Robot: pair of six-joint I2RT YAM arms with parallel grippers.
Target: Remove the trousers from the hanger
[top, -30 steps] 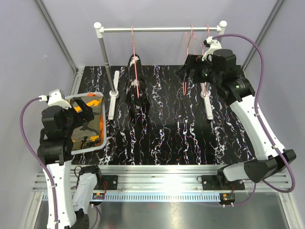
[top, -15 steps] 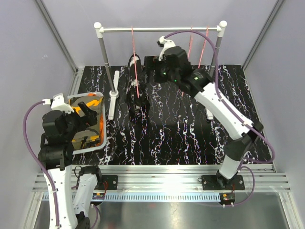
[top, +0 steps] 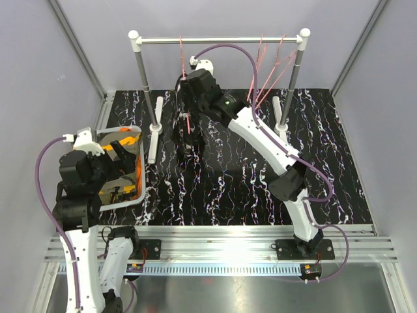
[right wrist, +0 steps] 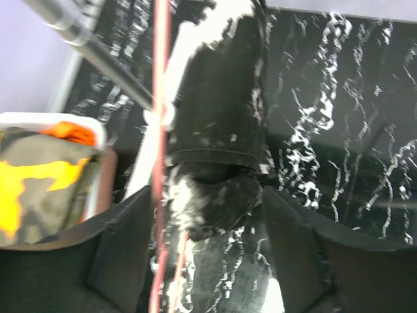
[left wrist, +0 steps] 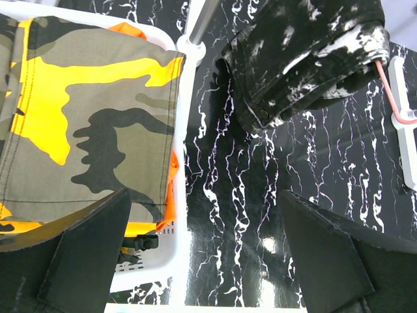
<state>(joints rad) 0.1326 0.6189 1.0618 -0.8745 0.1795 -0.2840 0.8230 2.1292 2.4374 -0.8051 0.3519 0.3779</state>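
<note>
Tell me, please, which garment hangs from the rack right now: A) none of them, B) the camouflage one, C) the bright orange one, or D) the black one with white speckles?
D: the black speckled trousers hang on a pink hanger from the rail, while the camouflage pair and the orange one lie in the white basket.

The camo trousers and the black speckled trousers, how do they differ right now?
The camo trousers are olive with yellow-orange patches; the black speckled trousers are black with white flecks. The camo trousers lie flat in the white basket; the black speckled trousers drape over the red hanger. Both are folded cloth.
</note>
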